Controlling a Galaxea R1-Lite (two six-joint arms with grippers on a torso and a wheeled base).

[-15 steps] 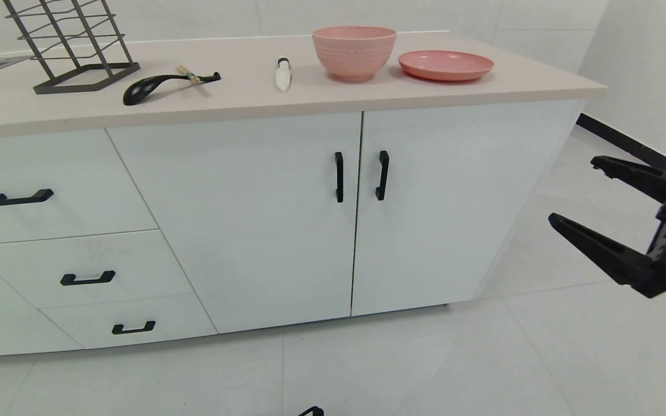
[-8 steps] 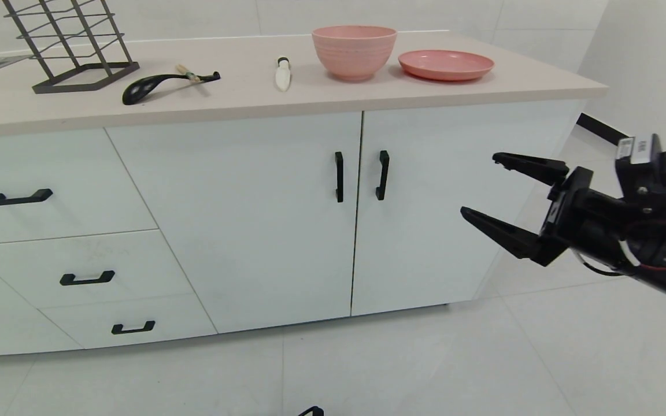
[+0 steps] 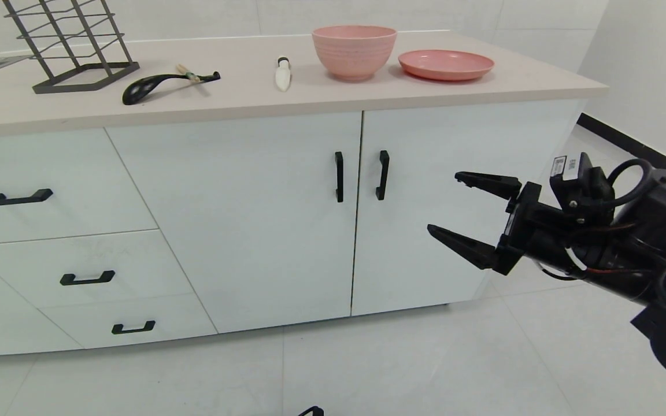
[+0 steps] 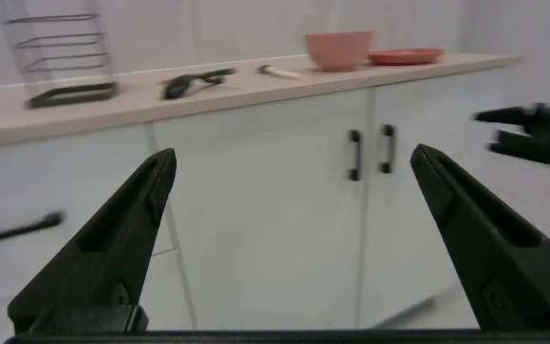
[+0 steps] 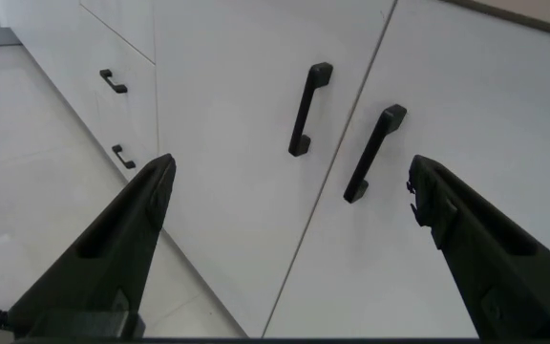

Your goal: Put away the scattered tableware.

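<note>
White kitchen, beige countertop (image 3: 240, 98). The right gripper (image 3: 444, 202), fingers standing apart, is hovering at 4 o'clock of the right door handle (image 3: 382, 175). The left gripper (image 4: 294, 158) is likewise gaping. The pink bowl (image 3: 354, 51) and pink plate (image 3: 446, 63) are sitting on the countertop above. Risk: a fingertip striking the door panel (image 3: 425, 144) and missing the handle.

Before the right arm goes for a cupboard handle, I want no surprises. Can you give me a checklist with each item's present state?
1. Right gripper open and empty: ok.
2. Right gripper short of the door handles, touching nothing: ok.
3. Cupboard doors both shut: ok.
4. Left gripper open and empty: ok.
5. Bowl, plate and black spoon resting on the counter, back from its front edge: ok.
6. Free room inside the cupboard: cannot tell, doors hide it.
</note>
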